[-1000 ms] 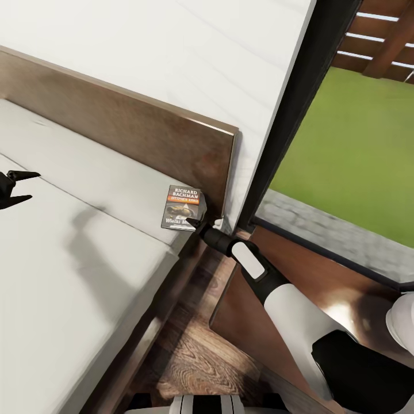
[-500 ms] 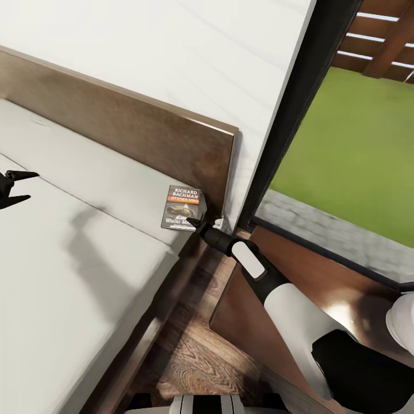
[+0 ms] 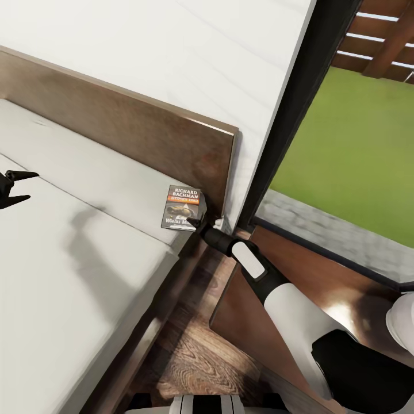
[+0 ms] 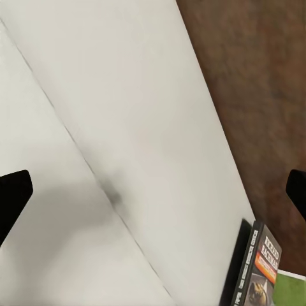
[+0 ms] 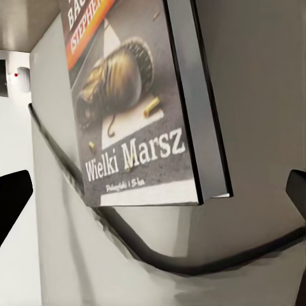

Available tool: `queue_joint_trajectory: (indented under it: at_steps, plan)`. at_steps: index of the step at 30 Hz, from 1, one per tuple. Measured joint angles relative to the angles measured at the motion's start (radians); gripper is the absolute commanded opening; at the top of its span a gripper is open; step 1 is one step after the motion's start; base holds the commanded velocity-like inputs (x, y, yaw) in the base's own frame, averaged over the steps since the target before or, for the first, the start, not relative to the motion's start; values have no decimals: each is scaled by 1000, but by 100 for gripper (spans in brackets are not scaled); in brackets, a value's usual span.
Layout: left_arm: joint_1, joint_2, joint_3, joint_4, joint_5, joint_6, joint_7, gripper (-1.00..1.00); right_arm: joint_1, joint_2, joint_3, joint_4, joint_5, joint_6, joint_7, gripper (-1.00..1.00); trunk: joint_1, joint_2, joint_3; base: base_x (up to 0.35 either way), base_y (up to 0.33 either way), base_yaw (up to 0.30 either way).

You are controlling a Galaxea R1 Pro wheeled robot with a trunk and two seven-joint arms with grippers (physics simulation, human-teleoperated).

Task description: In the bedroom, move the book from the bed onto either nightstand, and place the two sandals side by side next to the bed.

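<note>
At the far left of the head view the left gripper (image 3: pixel 23 187) hangs over the light-grey mattress of the bed (image 3: pixel 69 230), its two dark fingers spread apart with nothing between them; its own camera looks across the mattress, with the fingertips (image 4: pixel 13 194) at opposite edges of the picture and the book (image 4: pixel 258 274) far off near the mattress corner. Further right, the dark wood headboard (image 3: pixel 144 132) runs along the white wall. The book (image 3: pixel 183 207) lies flat on the mattress at the corner by the headboard's end, cover up, reading "RICHARD BACHMAN" above an orange band. The right gripper (image 3: pixel 194 221) sits at the book's near edge, at the bed's corner; in the right wrist view its fingers stand wide apart with the book (image 5: pixel 137 108) just ahead, "Wielki Marsz" legible, not clasped. Right of the bed, past a strip of wood-plank floor (image 3: pixel 195 351), stands the glossy dark-brown nightstand (image 3: pixel 322 276) beneath the black-framed window (image 3: pixel 305 109) showing grass.
</note>
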Motion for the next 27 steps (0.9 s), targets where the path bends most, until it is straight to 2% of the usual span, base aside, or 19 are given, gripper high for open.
queue_joint_trajectory:
  at_steps: [27]
  plan:
    - [0,0,0,0,0,0,0,100,0,0,0,30,-2,-3,3,100,0,0,0,0,0,0]
